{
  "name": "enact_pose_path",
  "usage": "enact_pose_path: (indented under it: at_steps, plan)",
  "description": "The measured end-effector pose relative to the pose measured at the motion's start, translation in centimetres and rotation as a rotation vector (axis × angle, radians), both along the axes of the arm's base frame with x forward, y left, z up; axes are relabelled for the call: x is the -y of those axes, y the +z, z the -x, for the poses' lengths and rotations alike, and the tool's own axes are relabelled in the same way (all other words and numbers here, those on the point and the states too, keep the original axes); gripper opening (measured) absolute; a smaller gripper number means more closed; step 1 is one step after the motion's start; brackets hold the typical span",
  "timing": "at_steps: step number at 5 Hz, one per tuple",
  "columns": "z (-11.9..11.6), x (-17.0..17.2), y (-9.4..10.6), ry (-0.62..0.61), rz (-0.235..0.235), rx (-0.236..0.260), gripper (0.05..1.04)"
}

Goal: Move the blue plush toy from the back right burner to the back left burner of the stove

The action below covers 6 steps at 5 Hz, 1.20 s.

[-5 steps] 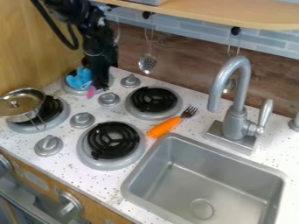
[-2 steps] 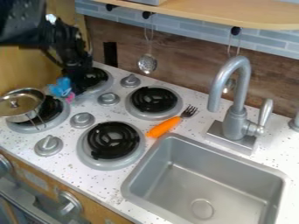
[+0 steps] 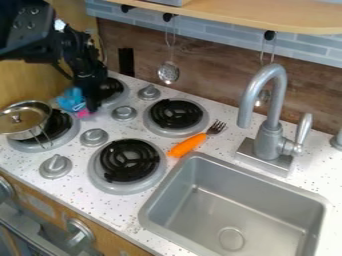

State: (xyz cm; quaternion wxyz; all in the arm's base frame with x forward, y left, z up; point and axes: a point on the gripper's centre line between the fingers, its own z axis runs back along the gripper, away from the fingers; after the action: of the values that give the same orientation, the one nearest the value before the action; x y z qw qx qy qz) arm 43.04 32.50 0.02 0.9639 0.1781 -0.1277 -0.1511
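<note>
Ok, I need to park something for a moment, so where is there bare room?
The sink holds nothing. Bare counter lies between the fork and the faucet. The front right burner has nothing on it. It's crowded at far left, where the tool, blue item and metal pan sit close together.

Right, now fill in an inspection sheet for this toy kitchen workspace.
Surface: speckled white counter with four burners and a metal sink.
Things at the end effector: blue item with a pink part, between the two left-hand burners; whether it is gripped cannot be told.
Clutter: orange-handled fork between burners and sink; lidded metal pot on the left-edge burner.
End effector: lowered beside the blue item, by the back-left burner.
Cables: dark cable hanging by the arm.
Surroundings: faucet behind the sink, slotted spoon hanging under the wooden shelf.
</note>
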Motion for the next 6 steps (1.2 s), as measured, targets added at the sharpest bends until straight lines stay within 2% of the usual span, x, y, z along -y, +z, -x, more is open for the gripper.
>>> enact_pose_path:
  at_steps: [1,2,4,5,6]
  plan:
    - [0.4,0.5,-0.1,-0.018,0.0,-0.002,1.017]
    - [1.1,1.6,1.3,-0.042,0.01,0.028,1.011]
    - [2.3,4.0,7.0,-0.128,-0.044,0.174,1.011]
    - [4.1,5.6,8.6,-0.176,-0.074,0.195,1.011]
    - [5.9,6.4,8.4,-0.188,-0.103,0.17,1.011]
